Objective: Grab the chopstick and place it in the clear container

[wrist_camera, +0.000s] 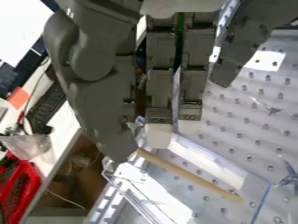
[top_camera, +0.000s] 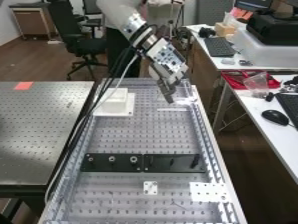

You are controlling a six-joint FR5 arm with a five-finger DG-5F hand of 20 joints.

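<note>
Brown floor (top_camera: 233, 155) and cluttered desks (top_camera: 219, 62) surround the perforated bench (top_camera: 143, 140), over whose far part the arm (top_camera: 136, 25) reaches. The hand (wrist_camera: 110, 120) appears to have the chopstick (wrist_camera: 193, 177) pinched near one end, between the thumb and a pale fingertip, over the clear container (wrist_camera: 249, 182). Gripping it by the end makes sense: the long free part can go in first while the knuckles stay clear of the walls. The stick slants across the container, probably because that line gives its length the most room; whether its free end touches the bottom I cannot tell. Placement looks nearly finished, and what seems to remain is a little lowering, if any, and a gentle release. Letting go too high could make so light a stick bounce or come to rest on the rim. Apart from the stick at its mouth, I can make out nothing certain in the container, as glare muddles its far side. Farther out, a white box (top_camera: 116, 102) sits on a white board (top_camera: 126, 112), its contents too unclear to name. Dark plates (top_camera: 113, 161) cross the bench, round fittings on one of them, with pale perforated plates (top_camera: 208, 192) nearer the camera. On the side desk is a red basket (wrist_camera: 23, 187), a crumpled clear bag (wrist_camera: 33, 145) against it.
</note>
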